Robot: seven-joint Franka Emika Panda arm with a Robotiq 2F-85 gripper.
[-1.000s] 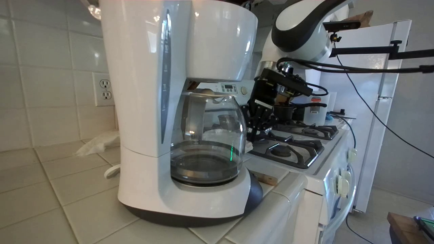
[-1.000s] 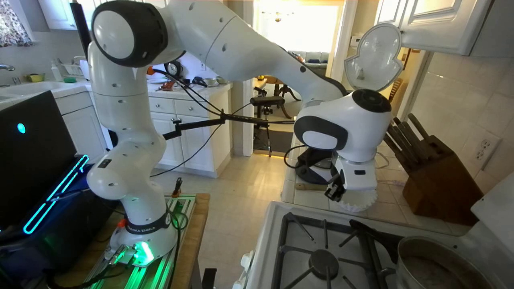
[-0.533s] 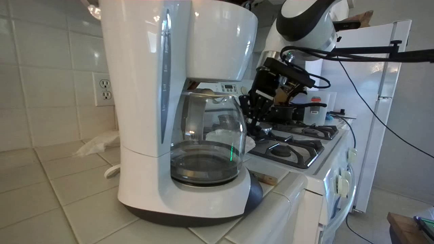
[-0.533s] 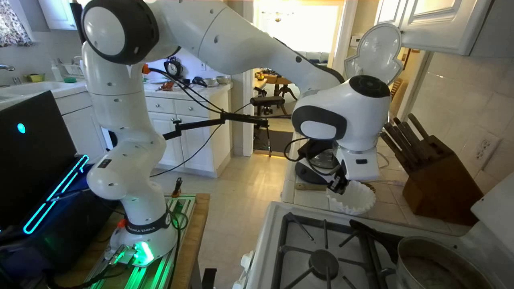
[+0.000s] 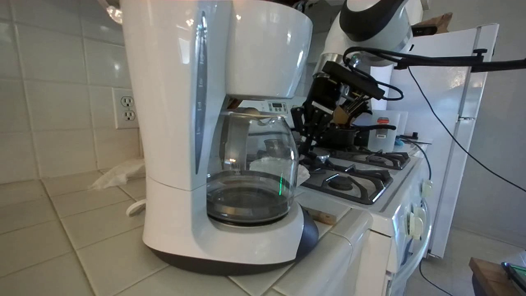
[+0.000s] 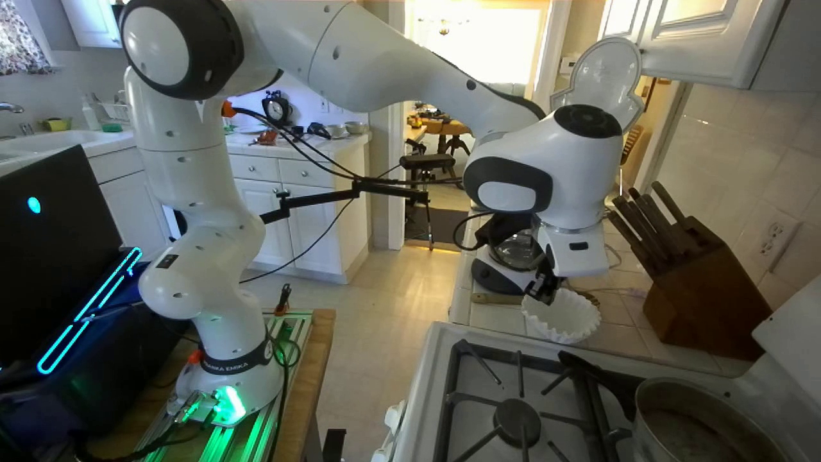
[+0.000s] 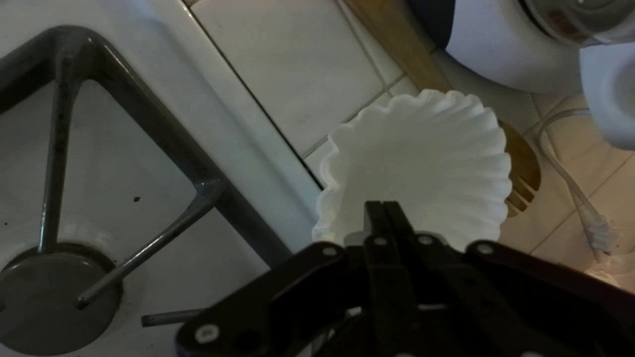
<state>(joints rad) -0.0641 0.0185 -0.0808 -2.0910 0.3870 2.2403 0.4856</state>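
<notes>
My gripper [image 7: 381,204] is shut, its two black fingertips together with no object between them. In the wrist view it overlaps a white fluted paper coffee filter [image 7: 426,153], which lies open side up on the tiled counter beside the stove. In an exterior view the gripper [image 6: 545,294] hangs over the filter's back rim [image 6: 567,317]; whether they touch I cannot tell. A white coffee maker [image 5: 172,144] with a glass carafe [image 5: 263,164] stands close by, its lid [image 6: 596,83] raised. A slotted wooden utensil [image 7: 523,171] shows partly from under the filter.
The gas stove [image 6: 442,346] with its black grates [image 5: 349,181] borders the counter. On it sits a pot [image 6: 699,423] with a dark handle. A knife block [image 6: 705,282] stands near the wall, and a white cord [image 7: 570,178] runs along the tiles.
My gripper has risen from the filter and stays shut. Over the first half second the filter came more into view and shifted slightly; since then it has lain still on the counter.
</notes>
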